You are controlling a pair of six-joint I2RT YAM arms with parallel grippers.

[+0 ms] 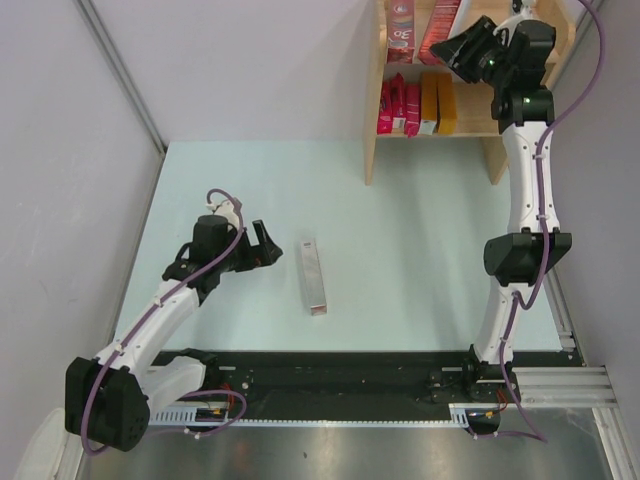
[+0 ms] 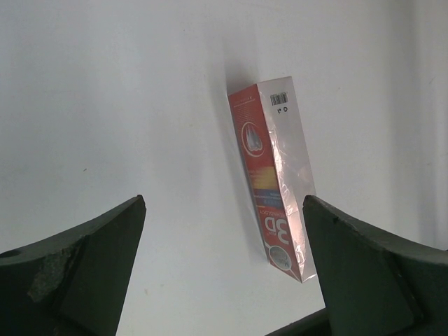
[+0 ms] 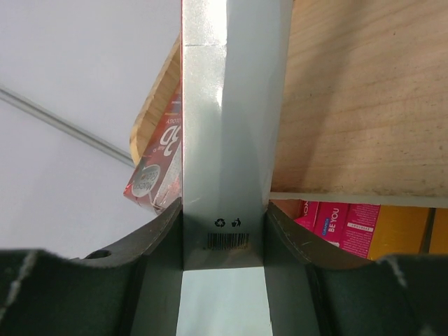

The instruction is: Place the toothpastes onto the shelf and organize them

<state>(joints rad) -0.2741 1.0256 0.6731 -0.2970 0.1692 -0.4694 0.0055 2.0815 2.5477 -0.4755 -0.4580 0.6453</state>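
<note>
Wooden shelf (image 1: pixel 371 120) part-stocked: below the right claw (image 1: pixel 468 48), pink cartons (image 1: pixel 397 105) and orange-yellow cartons (image 1: pixel 438 100) stand on the lower board. The claw itself is clamped on a silver-sided toothpaste carton (image 3: pixel 224 126) at the upper board, just beside a red carton (image 3: pixel 157 168) already there. The left claw (image 1: pixel 262 245) gapes wide, holding nothing. The one loose carton (image 1: pixel 314 278) lies flat on the table (image 1: pixel 420 250) just ahead of it, seemingly the only one left to shelve.

Overhead of table (image 1: pixel 420 230) and shelf (image 1: pixel 371 110); close wrist views, right one at shelf.
</note>
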